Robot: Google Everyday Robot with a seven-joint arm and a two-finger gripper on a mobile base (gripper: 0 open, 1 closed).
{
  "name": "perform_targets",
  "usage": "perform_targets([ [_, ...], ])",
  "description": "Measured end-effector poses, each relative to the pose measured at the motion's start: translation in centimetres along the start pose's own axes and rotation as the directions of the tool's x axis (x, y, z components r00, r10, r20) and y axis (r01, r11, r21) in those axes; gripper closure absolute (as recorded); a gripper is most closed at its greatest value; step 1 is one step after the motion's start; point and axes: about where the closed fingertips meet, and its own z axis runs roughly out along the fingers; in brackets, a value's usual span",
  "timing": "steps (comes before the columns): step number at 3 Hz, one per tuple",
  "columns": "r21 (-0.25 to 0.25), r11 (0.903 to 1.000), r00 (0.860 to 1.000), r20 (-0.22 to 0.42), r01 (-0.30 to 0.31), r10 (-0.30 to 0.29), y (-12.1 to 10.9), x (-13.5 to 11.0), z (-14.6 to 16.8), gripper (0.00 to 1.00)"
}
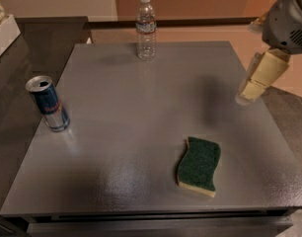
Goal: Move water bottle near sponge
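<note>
End effector [247,90] at bench's [141,107] 3 o'clock; spread wide open. Water bottle [146,28] at 12: tall; my glancing reach could topple it.

Single camera view, set high above the near edge of the worktop [136,112] and tilted steeply down and forward, possibly from the robot's own upper body. The grey surface fills most of the field at close range; its near edge runs along the bottom and its far edge lies high in the field. The sponge [199,166] sits nearest the lens and the water bottle [146,28] farthest, at the far edge. The drink can [48,104] marks the left margin. The tool [254,83] enters from the upper right, hanging above the worktop's right edge.
</note>
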Motion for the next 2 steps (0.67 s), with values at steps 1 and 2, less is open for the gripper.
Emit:
perform_targets([
  [1,0.022,0.9991,0.997,0.063,-0.036,0.035,-3.3,-1.6,1.8,0.0],
  [2,0.045,0.9963,0.991,0.117,-0.073,0.068,-6.7,-3.4,3.4,0.0],
])
